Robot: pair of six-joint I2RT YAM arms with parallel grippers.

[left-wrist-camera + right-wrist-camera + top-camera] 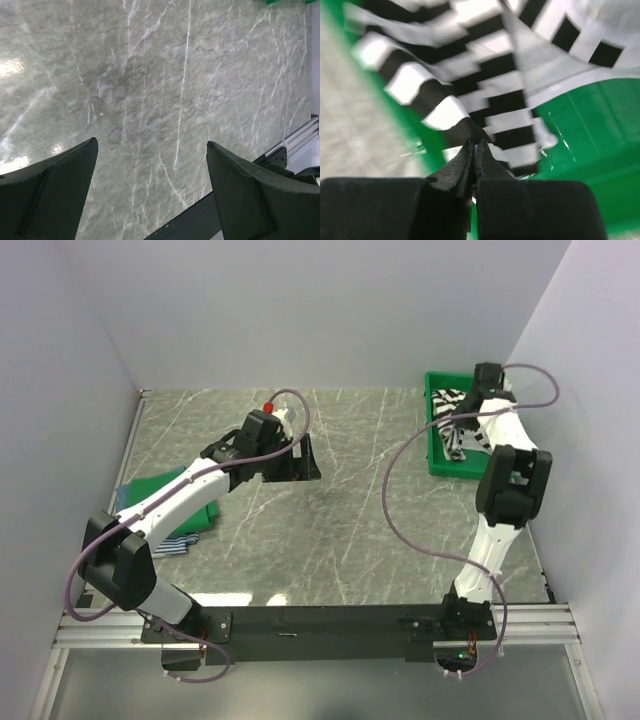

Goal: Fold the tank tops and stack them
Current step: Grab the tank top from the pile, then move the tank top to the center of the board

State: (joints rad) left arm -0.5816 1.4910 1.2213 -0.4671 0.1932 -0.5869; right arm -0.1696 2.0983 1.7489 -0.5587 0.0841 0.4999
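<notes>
My right gripper (475, 143) is shut on a fold of the black-and-white striped tank top (490, 85), which hangs bunched in the green bin (580, 125). From above, the right gripper (458, 426) reaches into that bin (436, 462) at the far right, the striped top (453, 402) bunched inside it. A pile lies at the left under my left arm: a green tank top (158, 486) on top, a blue-white striped one (176, 543) and a blue edge (120, 498) beneath. My left gripper (292, 456) hovers open over bare marble, its fingers (60, 185) wide apart and empty.
The marble table (160, 75) spans the view between the arms. Grey walls close in the left, back and right sides. The aluminium rail (320, 625) with both arm bases runs along the near edge. A corner of the green bin (285, 2) shows at the top of the left wrist view.
</notes>
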